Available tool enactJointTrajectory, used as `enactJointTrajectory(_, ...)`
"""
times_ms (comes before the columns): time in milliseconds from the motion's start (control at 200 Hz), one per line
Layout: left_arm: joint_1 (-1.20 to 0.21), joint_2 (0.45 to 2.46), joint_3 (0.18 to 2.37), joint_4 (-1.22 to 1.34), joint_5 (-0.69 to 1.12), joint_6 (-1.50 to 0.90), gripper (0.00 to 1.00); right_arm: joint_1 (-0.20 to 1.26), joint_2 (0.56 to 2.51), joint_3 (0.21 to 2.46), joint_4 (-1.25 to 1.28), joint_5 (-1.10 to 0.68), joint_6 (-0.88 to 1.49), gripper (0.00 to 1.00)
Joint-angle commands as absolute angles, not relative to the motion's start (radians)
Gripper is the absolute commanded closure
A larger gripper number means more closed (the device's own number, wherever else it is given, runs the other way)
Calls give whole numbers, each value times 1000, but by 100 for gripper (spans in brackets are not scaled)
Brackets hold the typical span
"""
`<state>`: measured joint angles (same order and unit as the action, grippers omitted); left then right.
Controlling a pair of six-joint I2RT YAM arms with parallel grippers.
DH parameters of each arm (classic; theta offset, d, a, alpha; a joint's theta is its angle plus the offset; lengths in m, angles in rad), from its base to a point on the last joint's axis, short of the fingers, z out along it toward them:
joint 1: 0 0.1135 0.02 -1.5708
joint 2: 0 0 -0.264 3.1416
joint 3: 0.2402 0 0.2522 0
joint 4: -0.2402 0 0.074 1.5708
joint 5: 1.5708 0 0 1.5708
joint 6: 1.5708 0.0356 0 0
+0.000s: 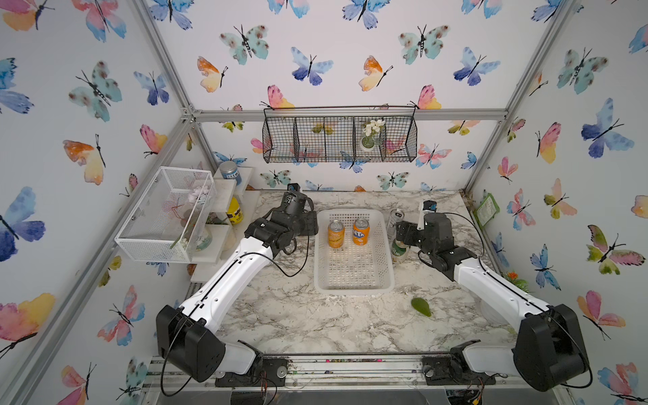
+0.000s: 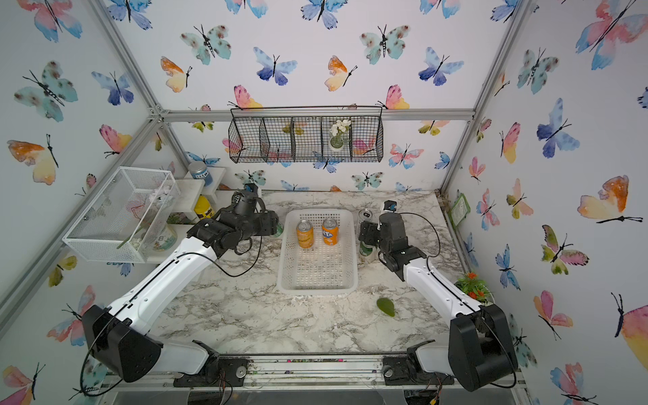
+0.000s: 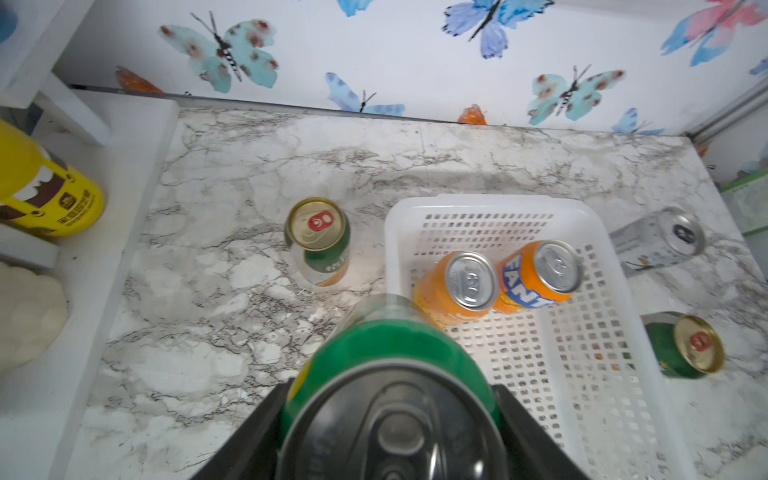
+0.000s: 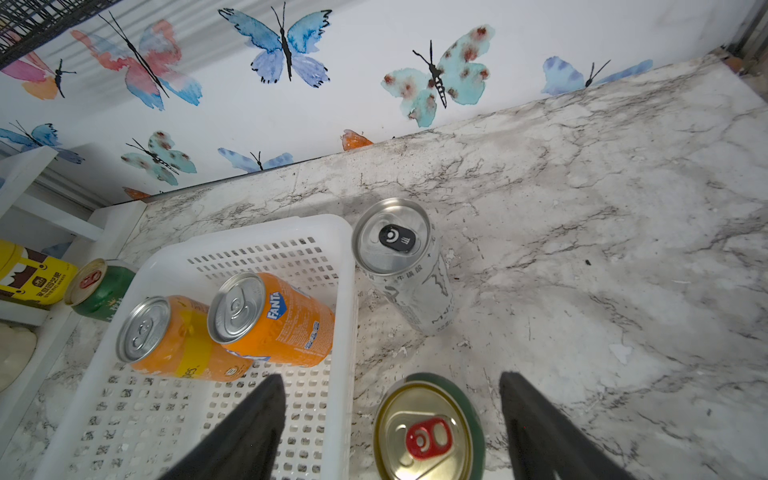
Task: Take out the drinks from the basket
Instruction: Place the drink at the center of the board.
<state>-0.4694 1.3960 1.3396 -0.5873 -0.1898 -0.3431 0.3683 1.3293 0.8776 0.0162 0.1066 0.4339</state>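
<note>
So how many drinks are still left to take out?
Done: the silver can and two dark green cans stand on the table outside the basket. In hand: the left gripper is shut on the bright green can, beside the basket. Left: two orange cans inside it.

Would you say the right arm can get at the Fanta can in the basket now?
Probably yes: the right pincer is open just outside the basket, and the upright Fanta can has nothing above it; it must first clear the dark green can.
</note>
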Motion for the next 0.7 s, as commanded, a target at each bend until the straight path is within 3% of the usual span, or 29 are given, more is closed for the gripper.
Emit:
enactJointTrajectory(0, -434, 1362, 1308, -503, -216, -355, 34, 371, 1327, 876, 33, 114, 433, 16)
enactJointTrajectory(696, -388, 1573, 1241, -432, -239, -426, 37, 371, 1321, 861, 43, 109, 436, 16)
